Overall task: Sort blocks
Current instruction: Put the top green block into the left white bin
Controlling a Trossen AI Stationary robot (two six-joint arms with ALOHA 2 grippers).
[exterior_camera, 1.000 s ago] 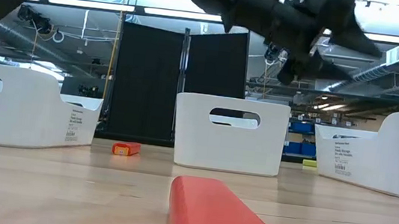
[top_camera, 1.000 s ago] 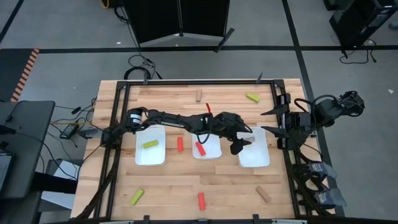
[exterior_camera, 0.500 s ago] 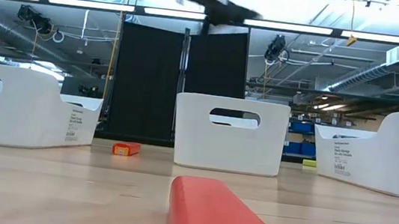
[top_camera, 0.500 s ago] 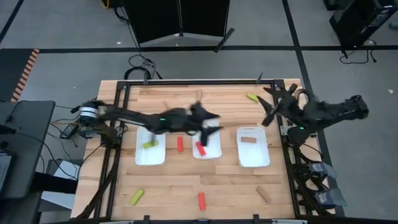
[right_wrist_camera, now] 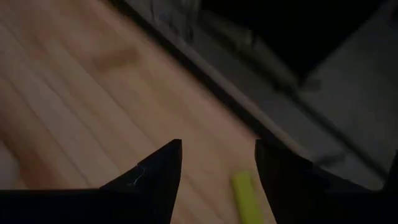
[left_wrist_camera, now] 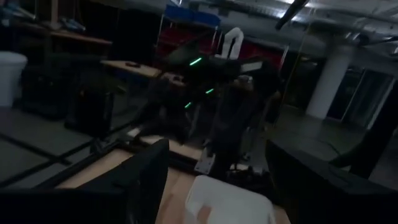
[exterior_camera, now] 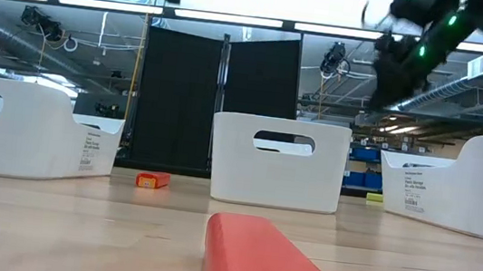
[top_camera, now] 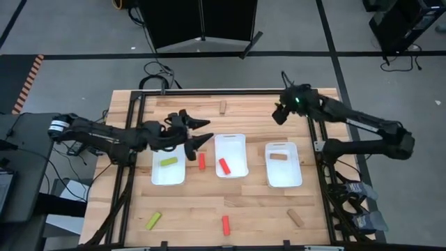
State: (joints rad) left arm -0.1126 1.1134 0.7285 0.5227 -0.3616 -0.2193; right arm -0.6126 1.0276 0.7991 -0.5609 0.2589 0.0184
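Note:
My right gripper point(top_camera: 281, 115) hangs open over the table's far right part. In its wrist view a yellow-green block point(right_wrist_camera: 247, 198) lies on the wood below, between the fingers. My left gripper point(top_camera: 203, 131) is open in the air over the far end of the gap between the left tray point(top_camera: 157, 174) and the middle tray point(top_camera: 240, 143). A yellow-green block point(top_camera: 168, 162) lies in the left tray, a red block point(top_camera: 224, 166) in the middle tray, a brown block point(top_camera: 279, 156) in the right tray point(top_camera: 286, 178). A second red block point(top_camera: 202, 161) lies on the table between the left and middle trays.
A brown block point(top_camera: 223, 107) lies near the far edge. Near the near edge lie a yellow-green block point(top_camera: 153, 220), a red block point(top_camera: 226, 224) and a brown block point(top_camera: 296, 217). A dark metal frame point(top_camera: 136, 104) runs round the table top.
My left gripper has drawn back from over the right tray toward the table's left, and the brown block now lies in that tray. My right arm has swung out from the right edge toward the far edge, over the yellow-green block there.

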